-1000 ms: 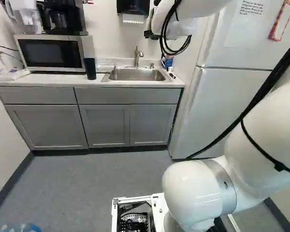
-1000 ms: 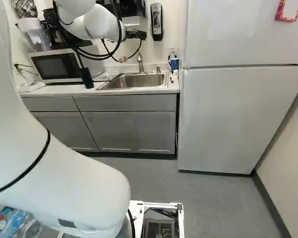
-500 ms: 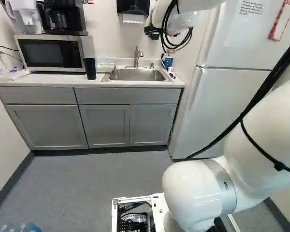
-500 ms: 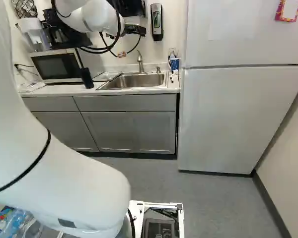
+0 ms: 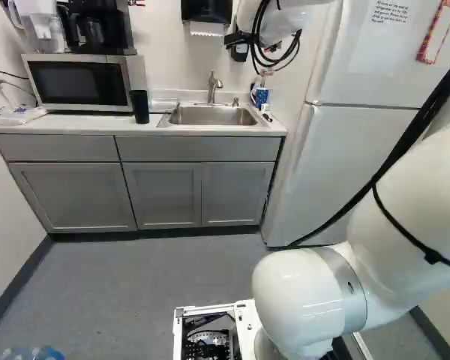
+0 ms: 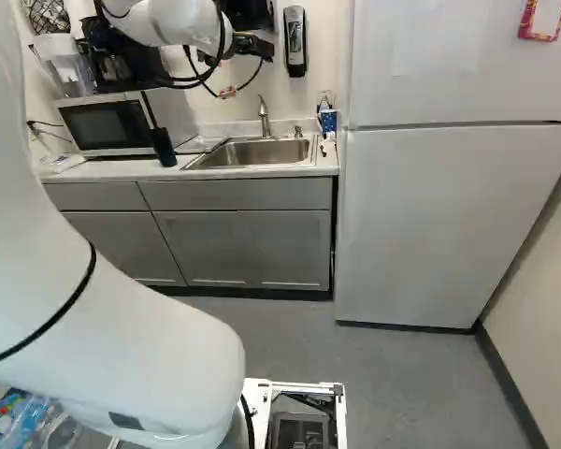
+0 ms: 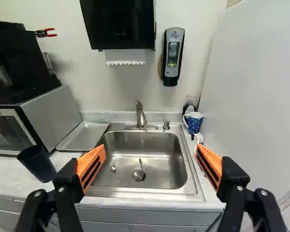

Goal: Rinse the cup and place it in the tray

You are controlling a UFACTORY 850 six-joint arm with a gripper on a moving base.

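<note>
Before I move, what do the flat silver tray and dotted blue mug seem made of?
The tray looks like satin metal: soft grey sheen, thin rim. The mug is probably glazed ceramic, perhaps enamelled metal: smooth patterned surface, white handle.

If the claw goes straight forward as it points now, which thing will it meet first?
Most likely the faucet at the back of the sink, ahead of the open claw; depth is unclear, so the sink's back wall may come first.

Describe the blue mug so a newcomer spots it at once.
Find the fridge, then the sink beside it. The mug sits between them, near the wall. It is blue with white specks; the tumbler across the sink is plain and dark.
</note>
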